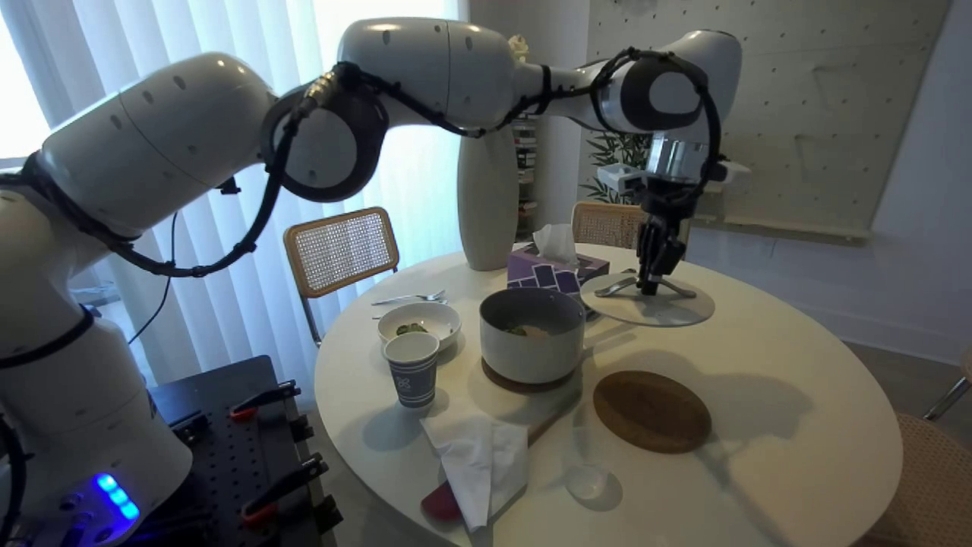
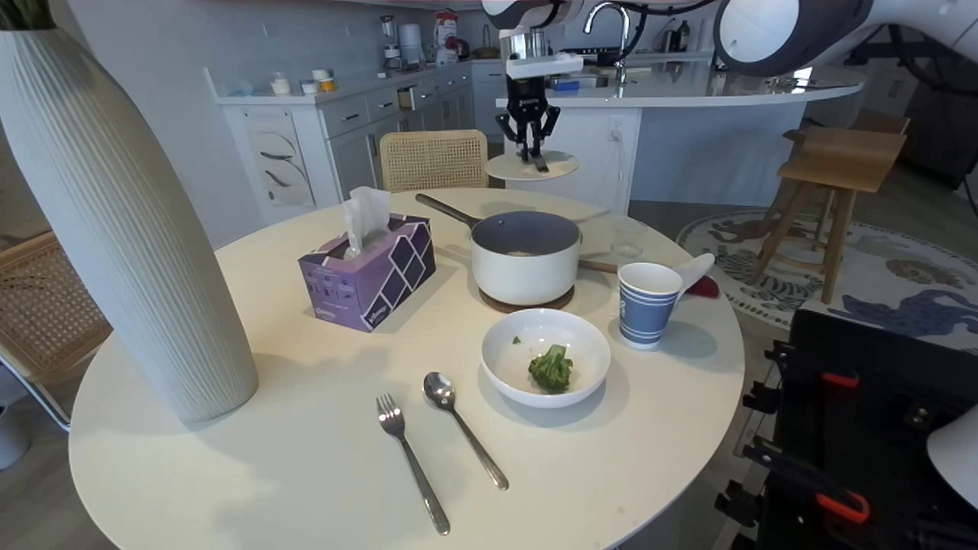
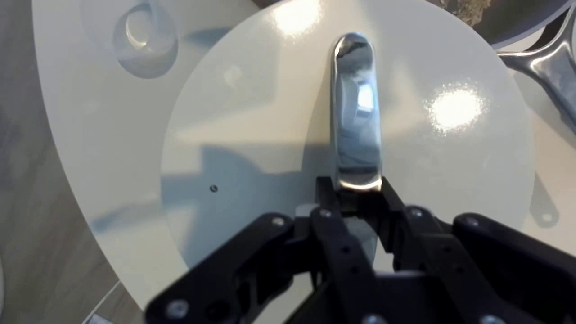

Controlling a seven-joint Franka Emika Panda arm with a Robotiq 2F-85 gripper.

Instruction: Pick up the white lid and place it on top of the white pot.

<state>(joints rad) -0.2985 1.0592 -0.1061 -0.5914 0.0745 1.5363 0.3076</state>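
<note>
The white lid (image 1: 657,313) is a flat round disc with a shiny metal bar handle (image 3: 357,112). My gripper (image 1: 651,287) is shut on that handle, and its fingertips (image 3: 353,191) sit on both sides of the bar in the wrist view. The lid hangs roughly level above the table, beside the white pot and apart from it; it also shows in an exterior view (image 2: 561,168). The white pot (image 1: 528,353) stands uncovered on a brown trivet with some food inside; it also shows in an exterior view (image 2: 523,276). Only its edge (image 3: 517,27) shows in the wrist view.
A purple tissue box (image 2: 374,275) stands near the pot. A white bowl (image 2: 500,370) with broccoli and a patterned cup (image 1: 414,376) are beside it. A brown disc (image 1: 651,412), a white napkin (image 1: 486,463) and a clear round piece (image 1: 586,482) lie on the table. A tall vase (image 2: 130,229) stands there.
</note>
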